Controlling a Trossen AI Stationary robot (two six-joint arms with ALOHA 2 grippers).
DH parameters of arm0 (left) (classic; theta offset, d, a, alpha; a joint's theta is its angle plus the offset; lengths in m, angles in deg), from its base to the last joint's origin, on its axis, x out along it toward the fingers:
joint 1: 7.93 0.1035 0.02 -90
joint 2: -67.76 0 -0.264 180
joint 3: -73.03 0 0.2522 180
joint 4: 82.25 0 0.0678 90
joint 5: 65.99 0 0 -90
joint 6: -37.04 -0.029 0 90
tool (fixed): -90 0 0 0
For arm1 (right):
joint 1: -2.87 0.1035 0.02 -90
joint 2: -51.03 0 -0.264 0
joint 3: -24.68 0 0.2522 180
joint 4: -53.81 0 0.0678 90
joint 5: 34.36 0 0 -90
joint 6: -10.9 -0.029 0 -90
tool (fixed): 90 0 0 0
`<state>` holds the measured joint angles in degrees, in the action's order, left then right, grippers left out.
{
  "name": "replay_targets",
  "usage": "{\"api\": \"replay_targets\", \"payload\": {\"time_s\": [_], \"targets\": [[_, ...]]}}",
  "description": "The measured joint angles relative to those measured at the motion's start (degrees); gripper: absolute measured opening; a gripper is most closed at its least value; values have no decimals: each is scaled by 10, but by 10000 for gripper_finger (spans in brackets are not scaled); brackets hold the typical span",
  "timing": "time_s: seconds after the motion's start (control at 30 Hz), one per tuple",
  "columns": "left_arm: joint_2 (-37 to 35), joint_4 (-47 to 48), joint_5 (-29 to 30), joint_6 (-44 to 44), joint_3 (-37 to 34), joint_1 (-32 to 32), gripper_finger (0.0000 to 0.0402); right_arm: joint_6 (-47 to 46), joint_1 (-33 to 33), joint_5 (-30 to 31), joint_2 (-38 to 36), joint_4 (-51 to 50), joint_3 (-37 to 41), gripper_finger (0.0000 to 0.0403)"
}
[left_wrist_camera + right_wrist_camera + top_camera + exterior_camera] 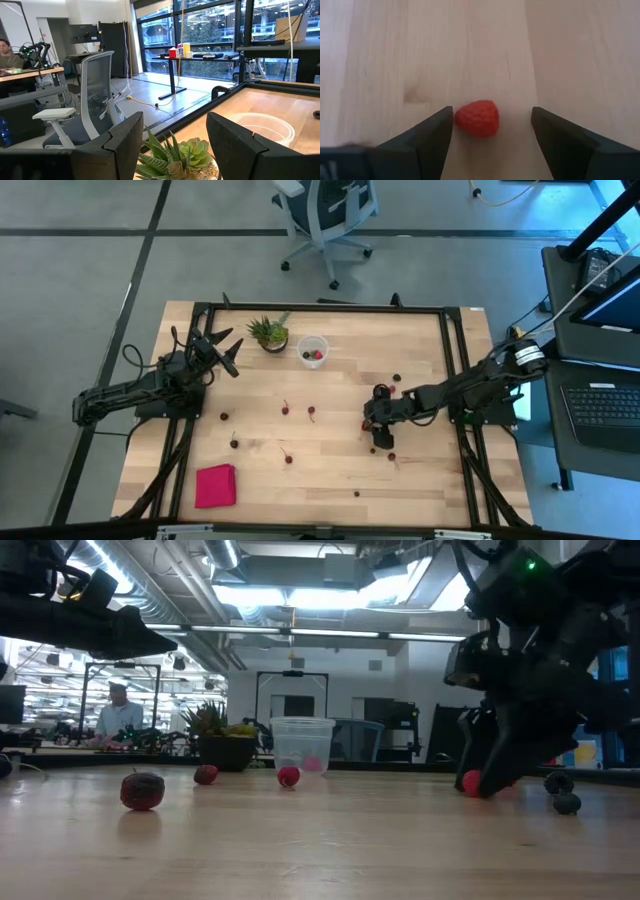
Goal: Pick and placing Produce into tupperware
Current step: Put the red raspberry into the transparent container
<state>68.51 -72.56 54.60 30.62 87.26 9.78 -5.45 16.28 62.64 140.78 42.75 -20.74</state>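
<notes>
The produce is small red and dark fruits scattered over the wooden table [330, 480]. One red raspberry [477, 118] lies on the wood between the spread fingers of my right gripper [492, 131], which is open and lowered to the table right of centre [373, 427]. In the low view this berry [470, 781] sits at the gripper's tip. The tupperware [313, 349], a clear round cup, stands at the back centre with red and dark fruits inside; it also shows in the low view [302, 745]. My left gripper [224, 352] hovers open at the back left, beside the plant.
A spiky potted plant [268, 332] stands just left of the tupperware. A flat pink cloth [215, 485] lies front left. Loose fruits [288, 457] dot the middle; two dark ones [567, 803] lie near the right arm. An office chair [325, 215] stands behind the table.
</notes>
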Motion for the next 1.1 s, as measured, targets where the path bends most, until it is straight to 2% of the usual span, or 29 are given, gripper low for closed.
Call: {"api": "replay_targets", "payload": {"time_s": [0.2,0.57,0.7,0.87,1.1], "targets": [[0,0,0,0,0,0,212,-12,0,5,15,8,-1,247],[0,0,0,0,0,0,212,5,-6,-2,12,-2,-10,115],[0,0,0,-1,0,0,212,30,-22,-19,17,-20,-40,114],[0,0,0,-1,0,0,212,90,-59,-14,16,-53,-107,114],[0,0,0,-1,0,0,212,213,-130,-9,15,-128,-241,114]]}}
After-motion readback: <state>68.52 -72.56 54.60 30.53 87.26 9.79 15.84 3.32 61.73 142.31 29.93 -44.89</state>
